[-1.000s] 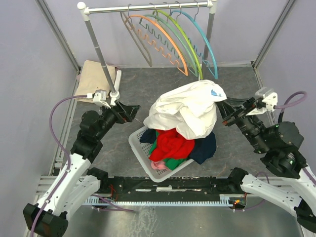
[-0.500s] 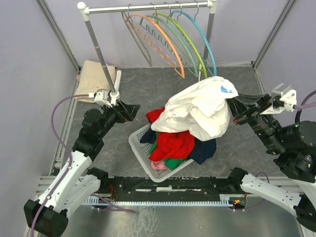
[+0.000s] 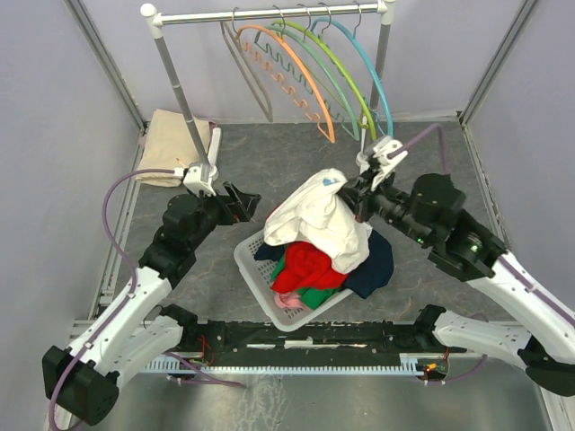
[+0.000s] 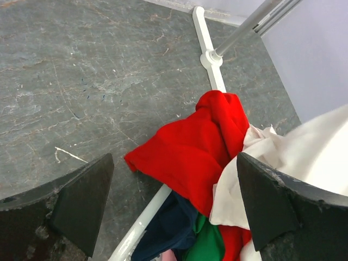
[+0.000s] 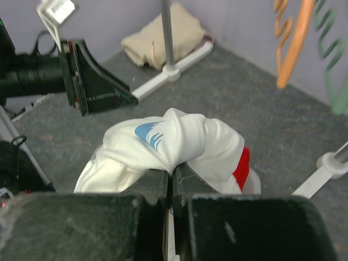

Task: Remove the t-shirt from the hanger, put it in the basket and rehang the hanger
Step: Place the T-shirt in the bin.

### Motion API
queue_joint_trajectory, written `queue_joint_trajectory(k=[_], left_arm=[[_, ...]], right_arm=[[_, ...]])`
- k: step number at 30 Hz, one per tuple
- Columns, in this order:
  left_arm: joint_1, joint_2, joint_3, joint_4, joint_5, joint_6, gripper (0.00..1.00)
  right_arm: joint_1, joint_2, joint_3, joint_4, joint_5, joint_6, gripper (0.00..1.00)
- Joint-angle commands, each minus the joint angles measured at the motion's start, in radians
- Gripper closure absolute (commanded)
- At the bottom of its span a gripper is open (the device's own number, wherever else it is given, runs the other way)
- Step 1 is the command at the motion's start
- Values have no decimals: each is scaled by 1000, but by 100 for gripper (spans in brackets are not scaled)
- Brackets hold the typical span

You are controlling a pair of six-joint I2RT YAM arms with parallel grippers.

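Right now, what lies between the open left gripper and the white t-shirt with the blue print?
Bare grey tabletop, then a crumpled red garment lying against the white t-shirt, seen in the left wrist view.

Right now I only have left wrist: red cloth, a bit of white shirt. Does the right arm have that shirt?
Observer: Yes. The right jaws are shut on the shirt and hold it bunched above the basket.
Operator: Hanger inside it?
Observer: None that I can see. The hangers all hang bare on the rail.
Operator: Anything else on the table?
Observer: A folded beige cloth in the far-left corner, beside the rack's left post.
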Motion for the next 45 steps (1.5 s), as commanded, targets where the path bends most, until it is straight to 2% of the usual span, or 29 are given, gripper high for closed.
queue_joint_trajectory(k=[1,8,15,26,32,34,39,41,45], left_arm=[[-46,3,48,10,-68,61,0],[-100,-60,20,-9,-176,64,0],[-116,-110,-4,-12,-214,53,0],[-118,-143,-43,-11,-296,49,0],[-118,-176,-63,0,-332,36,1],[-118,-176,-62,0,-333,38,1],[-118,-160,-64,8,-338,40,1],[-118,-156,-67,9,-357,32,1],[-118,-156,-74,11,-385,15,1]], right_arm=[[9,-13,-82,88,-43,62,98],[43,37,-261,134,29,104,98],[104,175,-385,208,154,168,98],[128,445,-477,257,214,311,98],[129,470,-499,261,232,331,98],[130,434,-506,260,251,331,92],[130,269,-520,231,303,323,66],[130,193,-531,226,317,313,64],[130,64,-542,205,338,295,48]])
